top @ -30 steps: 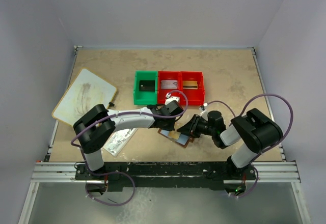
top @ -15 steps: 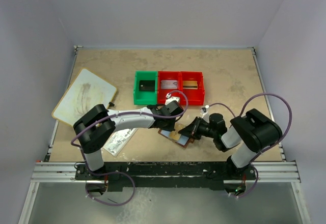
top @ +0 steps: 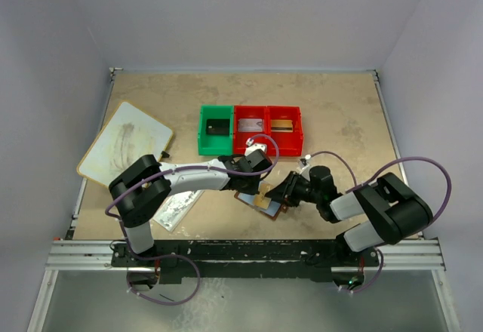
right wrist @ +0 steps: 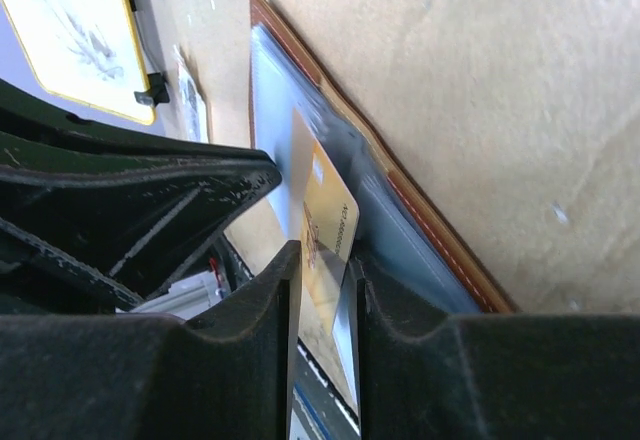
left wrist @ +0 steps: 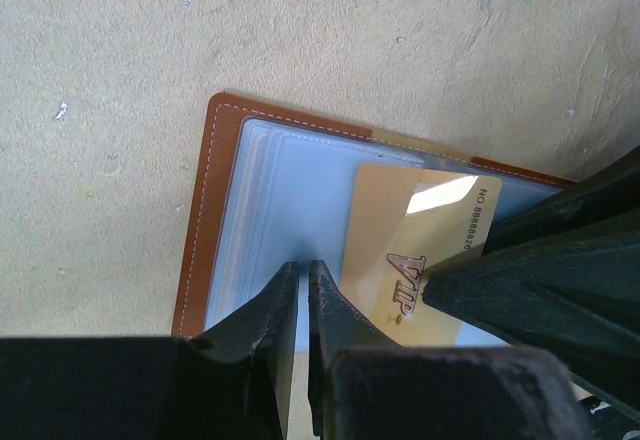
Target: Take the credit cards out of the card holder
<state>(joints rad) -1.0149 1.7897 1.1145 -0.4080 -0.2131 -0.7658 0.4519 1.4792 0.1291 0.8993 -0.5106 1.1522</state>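
Not yet pinching the half-drawn gold card [left wrist: 420, 250], the right hand [right wrist: 322, 260] is open around it; the left hand [left wrist: 303, 275], closed empty, pins the open holder [left wrist: 215, 220], lower centre of frame. Three cards [top: 250, 124] already lie in bins [top: 267, 130].

1. The card holder [top: 255, 196] is lying open on the table [top: 339, 113], at the middle near the front edge, between the left gripper [left wrist: 302, 272] and the right gripper [right wrist: 320, 260].
2. A card [left wrist: 420, 250] is sticking out of its pockets toward the right and sitting between the right gripper's fingers. The left gripper's tips are resting on the pockets just beside it.
3. A row of three bins [top: 235, 128] is standing behind the card holder, each holding a flat item.
4. A board [top: 124, 145] is lying at the far left, with a packet [top: 175, 207] lying in front of it.
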